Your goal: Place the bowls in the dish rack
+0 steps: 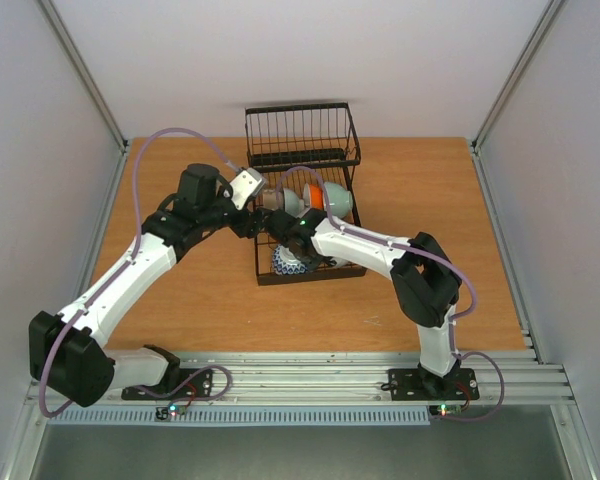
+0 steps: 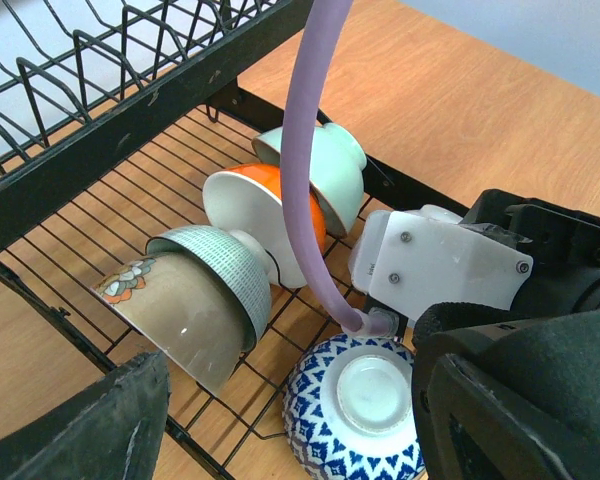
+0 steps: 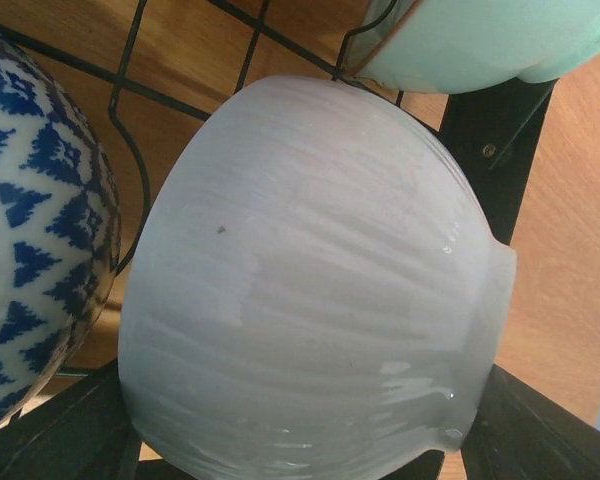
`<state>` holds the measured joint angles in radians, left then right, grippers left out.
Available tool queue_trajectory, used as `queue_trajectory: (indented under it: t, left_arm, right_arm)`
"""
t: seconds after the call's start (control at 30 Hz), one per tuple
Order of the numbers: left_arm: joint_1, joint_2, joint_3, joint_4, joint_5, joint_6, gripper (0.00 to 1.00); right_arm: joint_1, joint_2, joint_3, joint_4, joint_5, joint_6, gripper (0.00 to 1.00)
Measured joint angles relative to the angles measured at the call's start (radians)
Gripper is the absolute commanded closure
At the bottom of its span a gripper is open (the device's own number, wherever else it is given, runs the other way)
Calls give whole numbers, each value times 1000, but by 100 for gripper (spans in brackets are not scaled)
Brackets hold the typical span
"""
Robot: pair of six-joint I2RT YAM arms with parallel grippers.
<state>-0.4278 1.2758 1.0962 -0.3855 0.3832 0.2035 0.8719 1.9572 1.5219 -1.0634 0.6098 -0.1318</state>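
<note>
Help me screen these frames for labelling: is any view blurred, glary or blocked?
Top external: evenly lit, sharp, only soft shadows on the table. Left wrist: sharp, but a purple cable crosses the orange bowl. Right wrist: a white bowl fills the frame, with small glare spots near its foot.

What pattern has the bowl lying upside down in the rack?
The upside-down bowl has a blue-and-white geometric pattern, clearest in the left wrist view.

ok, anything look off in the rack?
The blue patterned bowl lies flat, upside down with its foot up, at the near end of the rack, while the other four bowls stand on edge in a row. Nothing looks broken or spilled.
</note>
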Motion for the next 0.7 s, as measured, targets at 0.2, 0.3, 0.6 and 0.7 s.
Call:
queue_trajectory:
  t: [0.2, 0.3, 0.6, 0.7]
  left_arm:
    - [0, 0, 0, 1, 0, 6, 29]
    - [0, 0, 0, 1, 0, 7, 29]
    - [0, 0, 0, 0, 0, 8, 29]
    - [0, 0, 0, 0, 1, 8, 29]
  right_arm:
    - [1, 1, 0, 1, 2, 1, 44]
    - [1, 1, -1, 2, 2, 2, 37]
    - [10, 1, -7, 11, 3, 3, 21]
    - [14, 0, -16, 21, 8, 3, 19]
